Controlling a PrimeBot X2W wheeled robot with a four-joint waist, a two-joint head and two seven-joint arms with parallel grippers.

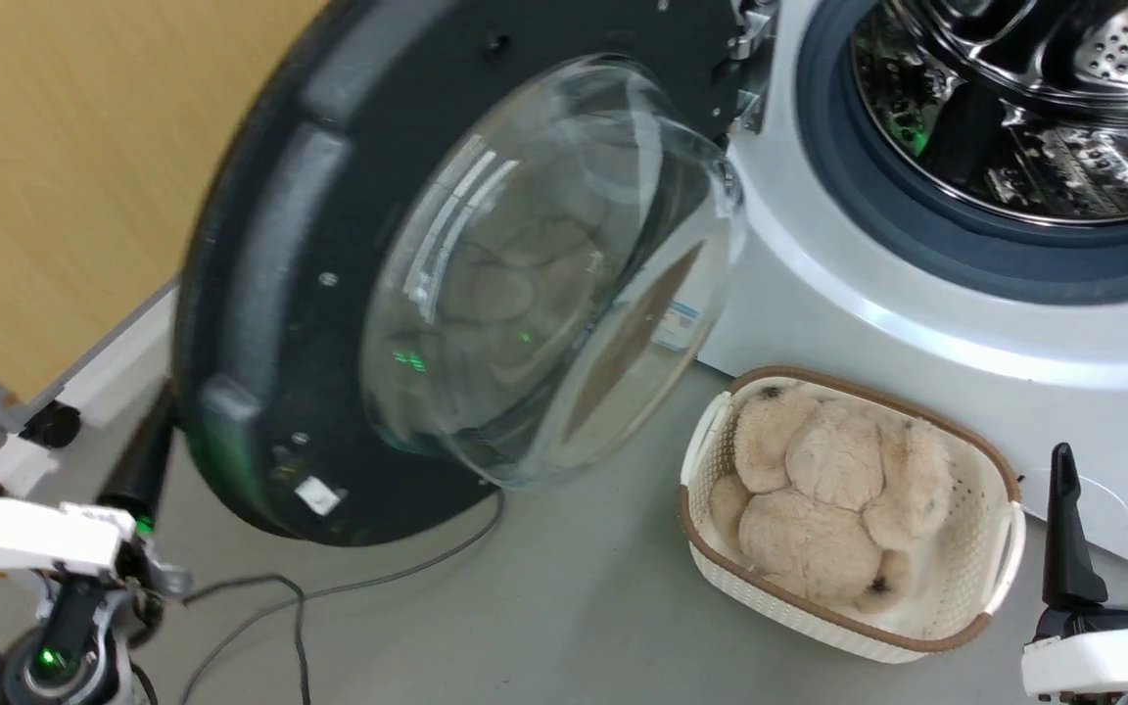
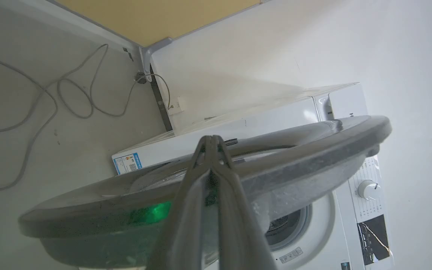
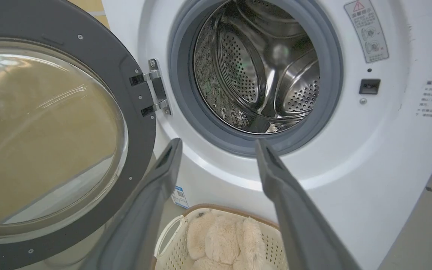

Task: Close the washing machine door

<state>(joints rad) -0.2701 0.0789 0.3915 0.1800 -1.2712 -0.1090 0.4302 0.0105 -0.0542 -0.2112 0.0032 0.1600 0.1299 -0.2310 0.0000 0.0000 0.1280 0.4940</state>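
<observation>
The washing machine door (image 1: 260,294) stands wide open, black rim and bulging glass bowl (image 1: 544,274) facing me, hinged (image 3: 156,88) at the left of the opening. The white washing machine (image 1: 916,323) shows its grey gasket and steel drum (image 3: 261,67). My left gripper (image 1: 145,455) is shut with nothing in it, behind the door's lower left edge. In the left wrist view its fingers (image 2: 212,150) lie across the door's outer rim (image 2: 294,165); I cannot tell whether they touch. My right gripper (image 1: 1117,470) is open in front of the machine, aimed at the opening (image 3: 218,144).
A white woven basket (image 1: 990,578) with a brown rim, holding a beige plush toy (image 1: 828,480), stands on the floor under the opening, left of my right gripper. Grey cables (image 1: 290,597) trail over the floor below the door. A wooden wall (image 1: 55,147) is behind the door.
</observation>
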